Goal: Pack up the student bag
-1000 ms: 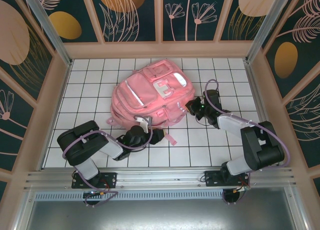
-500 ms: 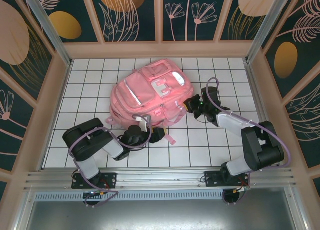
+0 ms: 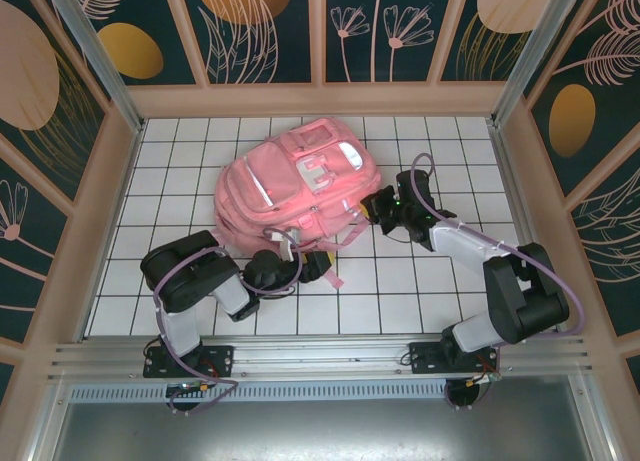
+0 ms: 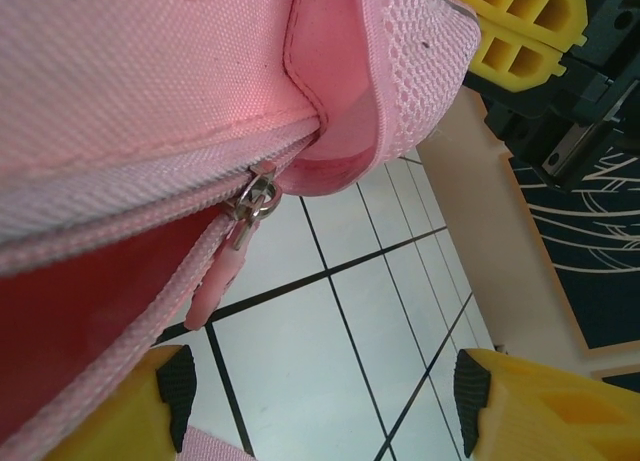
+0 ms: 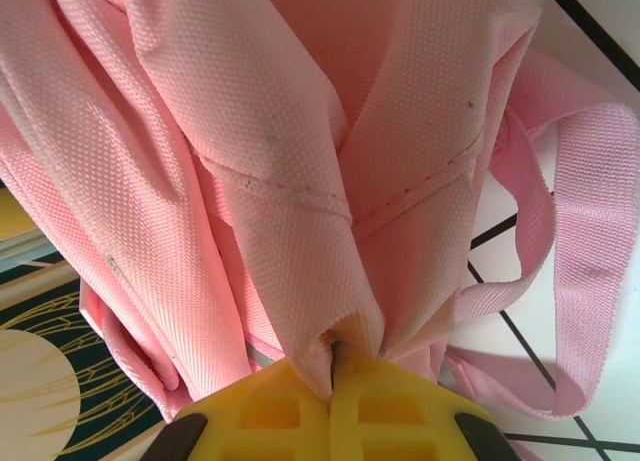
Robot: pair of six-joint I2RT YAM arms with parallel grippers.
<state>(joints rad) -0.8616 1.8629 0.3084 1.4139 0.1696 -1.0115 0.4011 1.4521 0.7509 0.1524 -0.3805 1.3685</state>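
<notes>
Student bag lies mid-table, slightly above centre in the top view. Right gripper is clamped on a fold of its fabric at the bag's right edge. Left gripper has its jaws spread, nothing between them, just under the zipper pull. I'd line up squarely on that pull and tug along the zip while the right side holds tension. What's inside the opening is hidden by the fabric.

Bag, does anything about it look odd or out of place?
The bag is bunched into a pinched fold in the shut right claw; its zipper gapes partly open, showing red lining.
</notes>
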